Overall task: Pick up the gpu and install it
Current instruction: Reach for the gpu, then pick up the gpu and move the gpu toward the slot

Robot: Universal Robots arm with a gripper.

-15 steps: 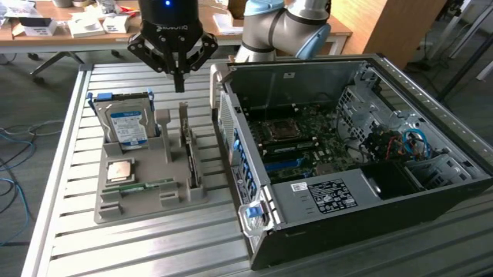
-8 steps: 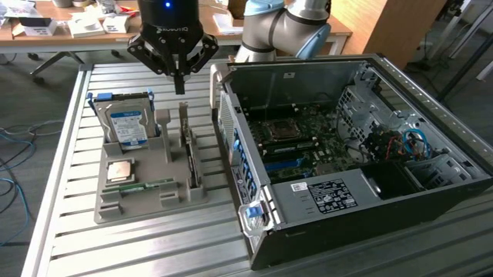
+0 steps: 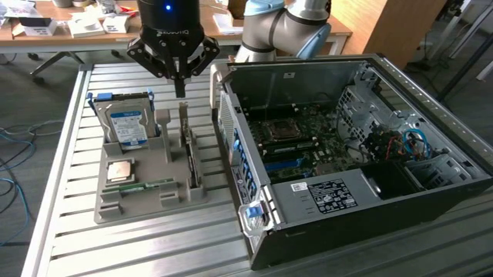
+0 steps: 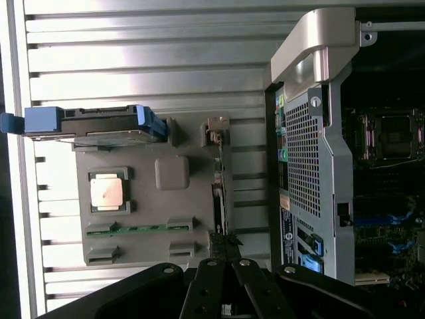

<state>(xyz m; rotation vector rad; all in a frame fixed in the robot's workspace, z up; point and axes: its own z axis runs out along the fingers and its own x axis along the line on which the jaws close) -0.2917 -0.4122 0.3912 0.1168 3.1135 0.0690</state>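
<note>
gripper (image 3: 179,91) hangs in the upper middle of the exterior view, clenched on nothing, its tips pressed together into a single point. gpu (image 3: 188,147) stands on its long edge in a slot of the grey holder (image 3: 165,199) just below those tips, left of centre in the frame, with a small gap between card and gripper. in the wrist view the card shows edge-on (image 4: 217,199), its silvery bracket at the end far from the gripper. hard drive (image 3: 127,124) with a blue-white label stands upright in the holder at the exterior view's left, and a processor chip (image 3: 119,170) and a green memory stick (image 3: 140,186) lie flat below it. open computer case (image 3: 347,236) fills the exterior view's right, its motherboard (image 3: 301,144) exposed, just beside the holder on the slatted metal table (image 3: 77,242).
</note>
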